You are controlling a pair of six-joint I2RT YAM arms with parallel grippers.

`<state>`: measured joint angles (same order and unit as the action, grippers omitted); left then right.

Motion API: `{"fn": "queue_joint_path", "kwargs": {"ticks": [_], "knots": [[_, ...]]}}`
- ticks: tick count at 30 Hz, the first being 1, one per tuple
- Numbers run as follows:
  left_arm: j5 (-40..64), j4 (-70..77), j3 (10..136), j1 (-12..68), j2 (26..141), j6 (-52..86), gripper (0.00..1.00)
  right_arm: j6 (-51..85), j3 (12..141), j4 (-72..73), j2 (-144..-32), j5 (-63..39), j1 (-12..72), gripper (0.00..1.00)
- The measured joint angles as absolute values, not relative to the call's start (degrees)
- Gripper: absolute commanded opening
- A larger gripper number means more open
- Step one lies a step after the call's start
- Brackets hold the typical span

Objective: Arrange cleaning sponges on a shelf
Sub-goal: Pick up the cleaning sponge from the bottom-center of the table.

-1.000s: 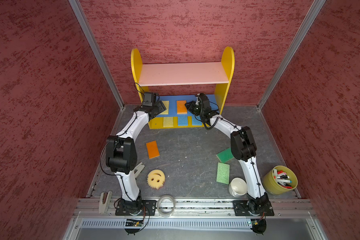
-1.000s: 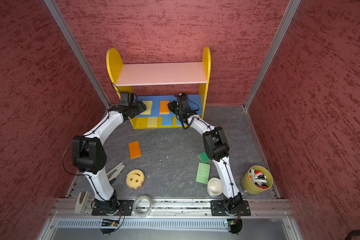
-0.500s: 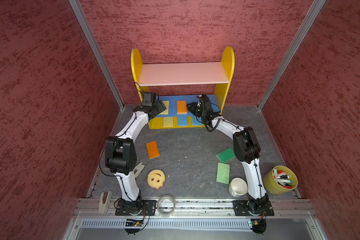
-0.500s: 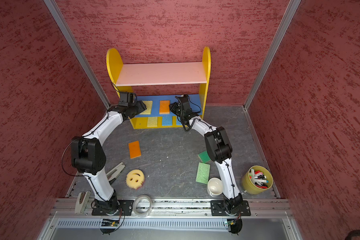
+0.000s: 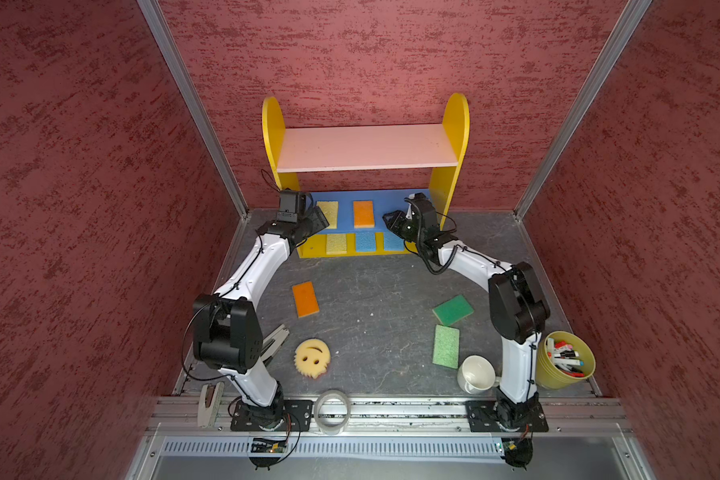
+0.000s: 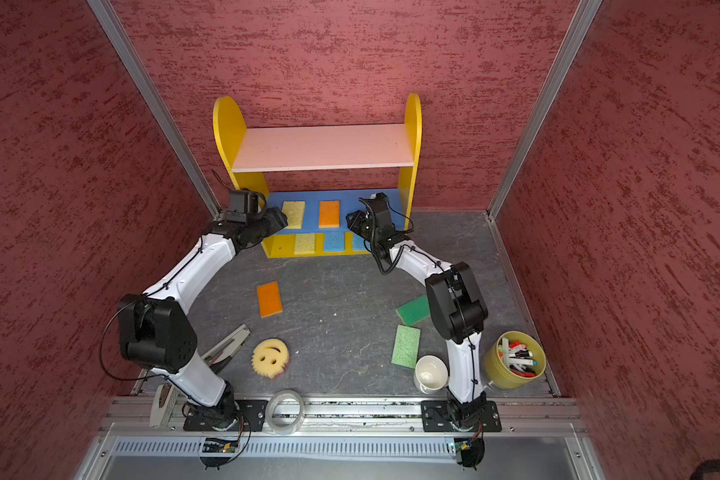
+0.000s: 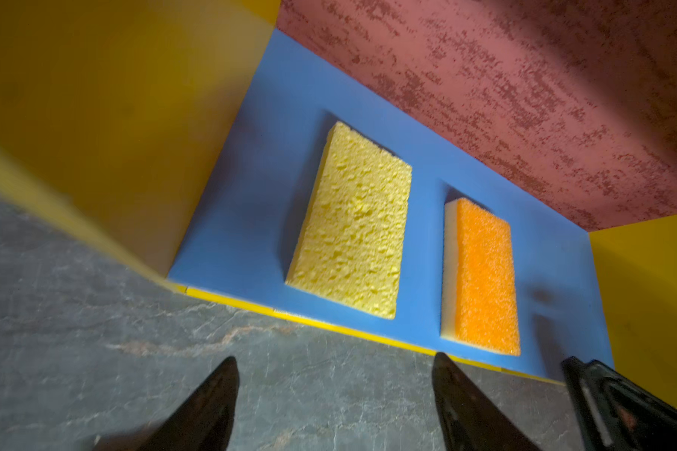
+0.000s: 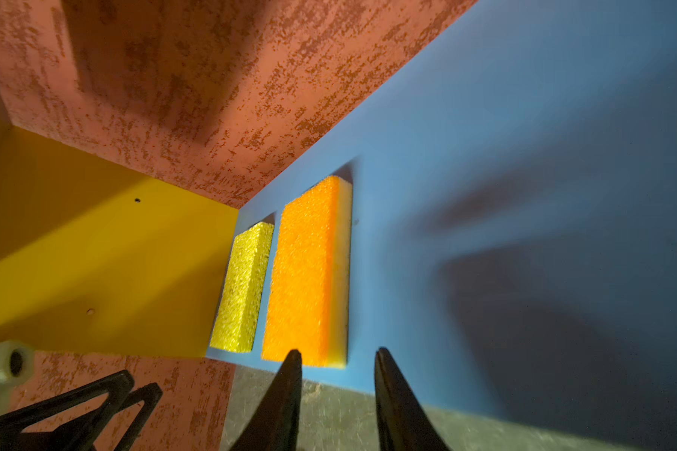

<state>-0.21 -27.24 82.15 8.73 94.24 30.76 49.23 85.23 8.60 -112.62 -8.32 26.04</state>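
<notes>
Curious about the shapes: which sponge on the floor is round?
The yellow smiley-face sponge, round with a face; the orange sponge, dark green sponge and light green sponge there are rectangles.

No legible txt, nos., brand names or labels in any view. Closest thing to a sign: smiley face, two eye holes and a curved mouth, cut into the round yellow sponge (image 5: 312,357) on the table (image 5: 371,291), seen in both top views. Marker pens (image 5: 564,353) in the yellow cup (image 5: 542,368) may carry print, but too small to tell. Both wrist views show plain surfaces only, no markings.
</notes>
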Motion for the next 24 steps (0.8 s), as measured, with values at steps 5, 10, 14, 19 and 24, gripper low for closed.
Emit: {"fn": "queue_joint_path", "kwargs": {"ticks": [5,10,14,19,24], "knots": [[-2.0,-29.4,76.5,12.3,88.4,30.3,0.73,46.5,75.2,9.0,-102.1,-7.7,26.1,0.37],[-4.1,-30.0,71.1,28.0,84.2,30.6,0.73,41.2,67.7,3.4,-92.1,-5.2,26.3,0.4],[-4.3,-30.0,66.3,39.7,84.8,33.2,0.74,36.4,65.7,-4.8,-84.5,-2.8,26.3,0.47],[-4.6,-29.3,65.8,48.5,91.3,36.6,0.74,33.5,62.8,-11.2,-76.5,-2.0,25.6,0.55],[-1.0,-26.7,69.0,56.4,99.0,39.4,0.75,32.5,57.8,-17.8,-67.6,-1.6,23.4,0.68]]}}
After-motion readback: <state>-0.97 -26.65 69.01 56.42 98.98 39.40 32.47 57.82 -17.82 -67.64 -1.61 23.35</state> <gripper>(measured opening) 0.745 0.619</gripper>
